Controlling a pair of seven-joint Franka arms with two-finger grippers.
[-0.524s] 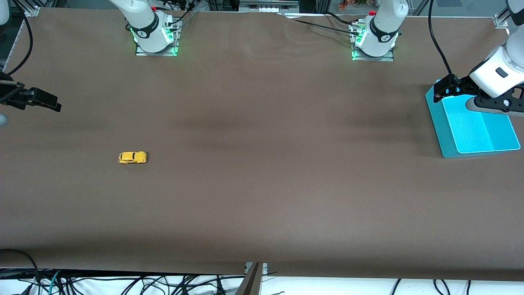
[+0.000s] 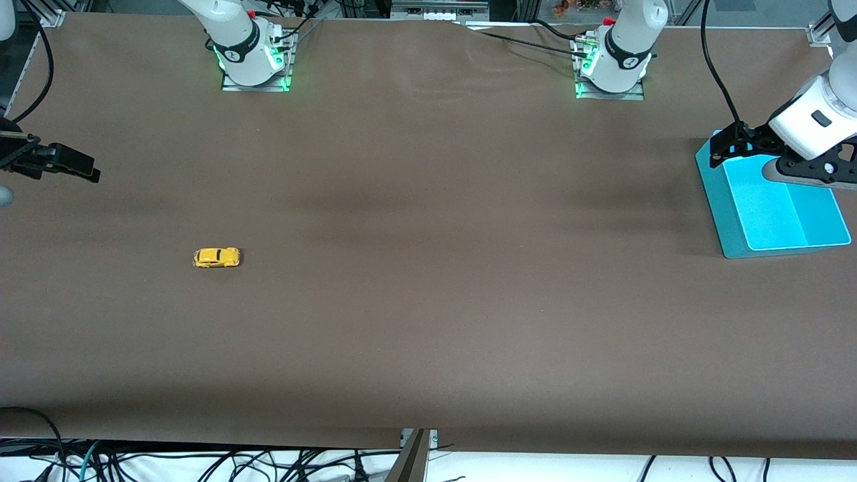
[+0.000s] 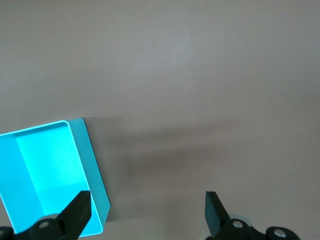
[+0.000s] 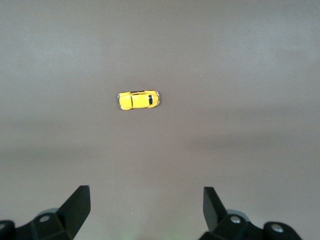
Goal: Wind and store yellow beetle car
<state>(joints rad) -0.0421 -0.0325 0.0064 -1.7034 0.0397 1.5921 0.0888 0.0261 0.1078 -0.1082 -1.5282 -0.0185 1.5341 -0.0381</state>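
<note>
Front view, yellow beetle car on table, left gripper and right gripper jaws apart, no legible writing.

Looking down at plain brown tabletop. Turquoise bin sitting on it, nothing visible inside. Left claw spread wide open, holding nothing, one finger over the bin's edge, the other over bare tabletop.

Table, brown covering, faint wrinkles near the arm bases. Directly on it: yellow beetle car, on its wheels, lying lengthwise along the table toward the right arm's end, roughly 9 o'clock from table centre. Turquoise bin at about 3 o'clock, at the left arm's end, open side up.
</note>
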